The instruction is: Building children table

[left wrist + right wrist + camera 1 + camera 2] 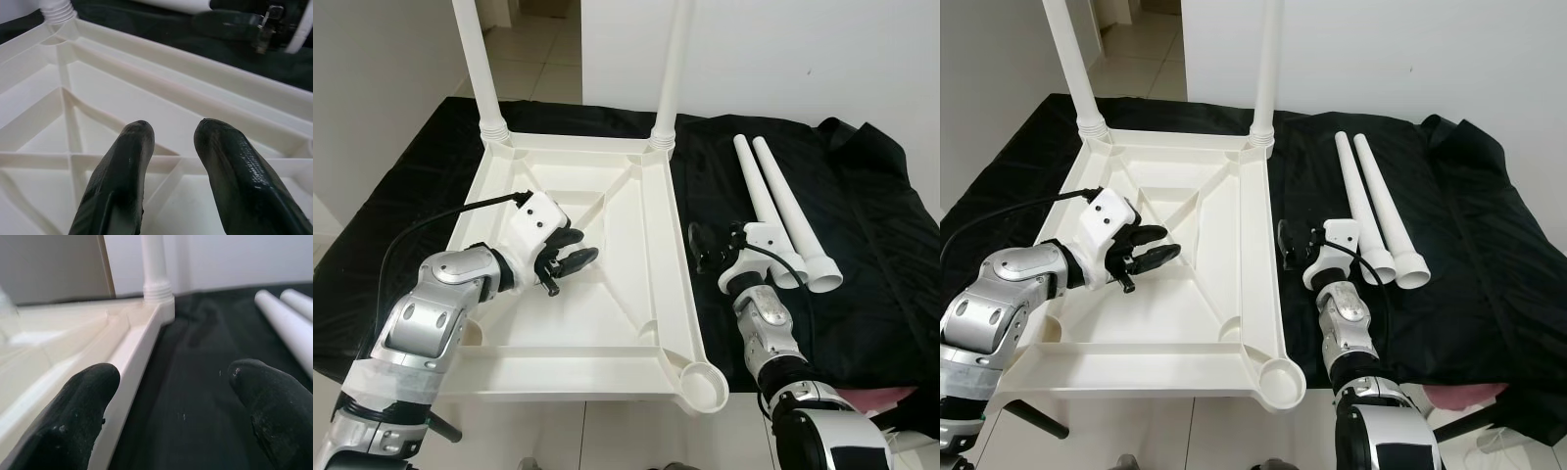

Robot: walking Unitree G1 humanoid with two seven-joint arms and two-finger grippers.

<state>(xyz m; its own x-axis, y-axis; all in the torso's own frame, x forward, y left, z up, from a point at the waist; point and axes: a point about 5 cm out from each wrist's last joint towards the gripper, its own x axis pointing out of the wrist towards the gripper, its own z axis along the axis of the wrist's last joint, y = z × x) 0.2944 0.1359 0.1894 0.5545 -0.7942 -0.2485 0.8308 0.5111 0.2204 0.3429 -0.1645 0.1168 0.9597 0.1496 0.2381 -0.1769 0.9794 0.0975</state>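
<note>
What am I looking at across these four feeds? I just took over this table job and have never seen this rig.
The two wide pictures come from the humanoid robot's head, looking down. The two close pictures come from cameras on its wrists, looking along each end effector's black fingers.

An upside-down white tabletop lies on a black cloth. Two legs already stand in its far corners. Two loose legs lie on the cloth to its right, and the near right socket is empty.

The left end effector hovers over the tabletop's ribbed underside, open and holding nothing. The right end effector sits over the cloth between the tabletop's edge and the loose legs, also open and empty.
</note>
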